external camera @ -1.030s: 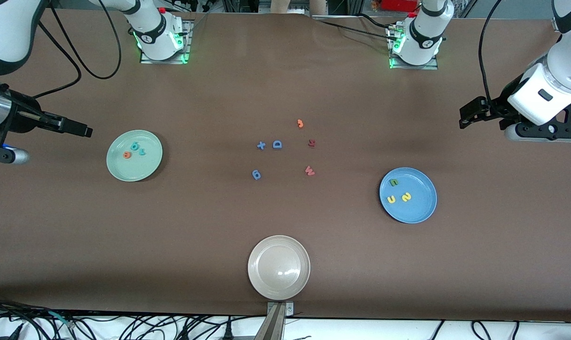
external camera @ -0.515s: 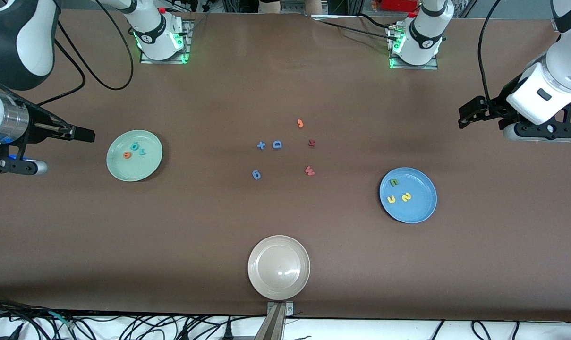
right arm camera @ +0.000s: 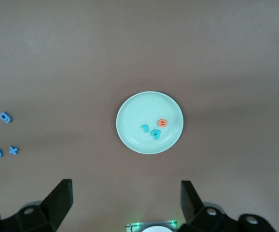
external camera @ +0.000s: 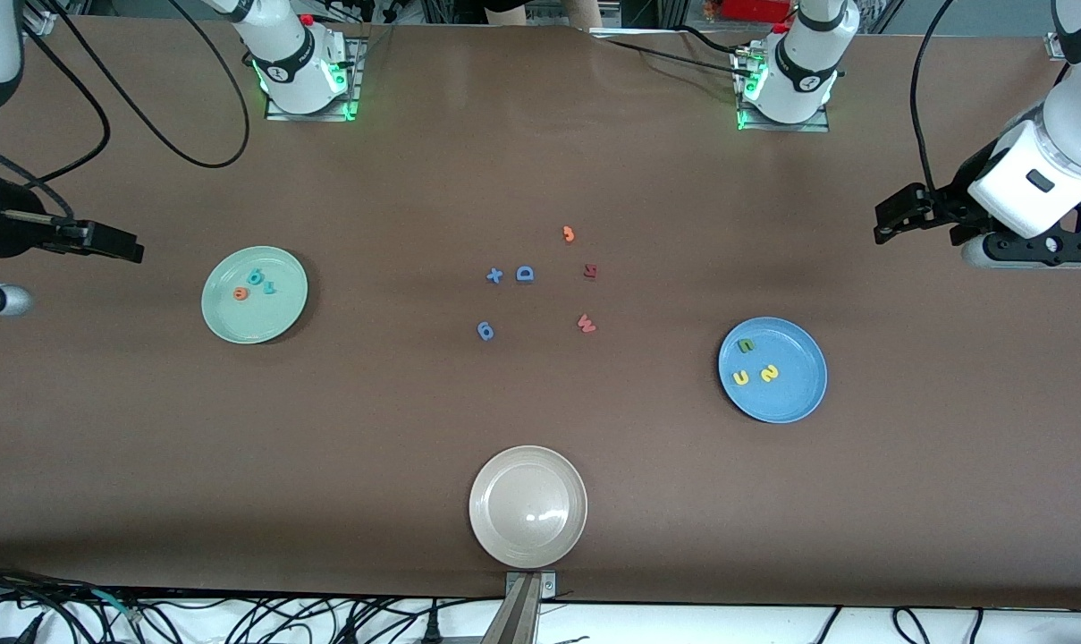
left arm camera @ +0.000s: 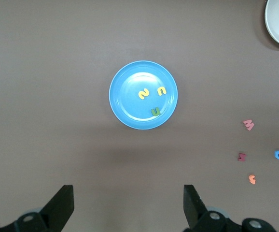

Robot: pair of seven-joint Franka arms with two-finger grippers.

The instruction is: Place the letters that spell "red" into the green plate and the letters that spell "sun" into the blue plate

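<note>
— Letters?
— "red" letters (external camera: 255, 283) lying in green plate (external camera: 223, 317); "sun" letters (external camera: 756, 364) in blue plate (external camera: 795, 402).
— Grippers?
— Left gripper (left arm camera: 128, 205) spread wide, empty, above the table's left-arm end. Right gripper (right arm camera: 126, 202) likewise, above the right-arm end.

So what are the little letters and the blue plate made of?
The letters, like the yellow s, look like soft foam: flat cut-outs with a matte, even color and no shine. The blue plate looks like smooth hard plastic, or maybe glazed ceramic: a pale glare shows on its inner surface and its raised rim is neat. Looks alone can't settle which.
</note>
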